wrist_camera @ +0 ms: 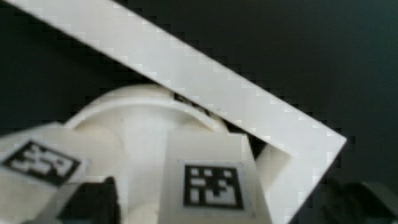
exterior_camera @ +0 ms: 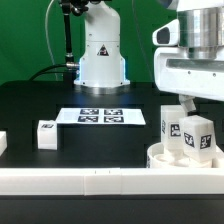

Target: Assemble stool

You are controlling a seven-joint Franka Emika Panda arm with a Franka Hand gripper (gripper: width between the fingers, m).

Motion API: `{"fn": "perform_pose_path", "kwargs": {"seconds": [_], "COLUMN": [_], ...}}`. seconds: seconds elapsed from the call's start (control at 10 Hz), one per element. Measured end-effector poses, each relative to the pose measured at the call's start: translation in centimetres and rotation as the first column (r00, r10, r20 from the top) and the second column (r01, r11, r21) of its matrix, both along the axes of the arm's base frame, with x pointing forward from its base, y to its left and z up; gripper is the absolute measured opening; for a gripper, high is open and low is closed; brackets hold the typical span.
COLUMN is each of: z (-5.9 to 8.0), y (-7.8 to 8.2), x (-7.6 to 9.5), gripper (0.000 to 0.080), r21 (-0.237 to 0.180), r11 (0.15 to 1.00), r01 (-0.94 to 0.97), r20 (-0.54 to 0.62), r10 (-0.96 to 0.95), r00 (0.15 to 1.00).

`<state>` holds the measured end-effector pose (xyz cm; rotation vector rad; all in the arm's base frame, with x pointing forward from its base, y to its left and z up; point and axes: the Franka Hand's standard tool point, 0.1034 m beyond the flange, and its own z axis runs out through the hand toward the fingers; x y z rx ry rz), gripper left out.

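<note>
The round white stool seat point(exterior_camera: 160, 157) lies at the exterior view's right, just behind the border rail. Two tagged legs point(exterior_camera: 172, 126) point(exterior_camera: 199, 135) stand upright on it, side by side. My gripper point(exterior_camera: 184, 104) hangs right above them. In the wrist view the seat point(wrist_camera: 128, 108) curves behind the same two legs point(wrist_camera: 39, 156) point(wrist_camera: 214, 176). My gripper point(wrist_camera: 222, 206) straddles the nearer leg, with dark fingers point(wrist_camera: 89, 200) on either side and a gap to it, so it is open and holds nothing.
A loose tagged leg point(exterior_camera: 46, 134) lies on the black table at the exterior view's left, and another white part point(exterior_camera: 2, 143) shows at the edge. The marker board point(exterior_camera: 100, 116) lies mid-table before the arm's base point(exterior_camera: 101, 60). The long white border rail point(exterior_camera: 90, 181) point(wrist_camera: 214, 80) runs along the front.
</note>
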<state>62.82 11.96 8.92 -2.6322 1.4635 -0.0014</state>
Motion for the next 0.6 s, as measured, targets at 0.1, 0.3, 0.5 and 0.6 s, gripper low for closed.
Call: {"fn": "perform_pose_path", "kwargs": {"seconds": [0.1, 0.3, 0.5, 0.6], "z": [0.98, 1.3, 1.14, 0.96], "y": [-0.07, 0.02, -0.07, -0.16], "x": [0.27, 0.37, 0.36, 0.45], "gripper": [0.063, 0.0646, 0.0649, 0.0649], "r21": [0.004, 0.002, -0.015, -0.028], "r11": [1.0, 0.998, 0.977, 0.945], "r01": [-0.024, -0.068, -0.213, -0.325], "r20": [0.012, 0.024, 0.037, 0.047], "r10": [0.024, 0.068, 0.213, 0.326], "r00": [1.0, 0.997, 0.976, 0.944]}}
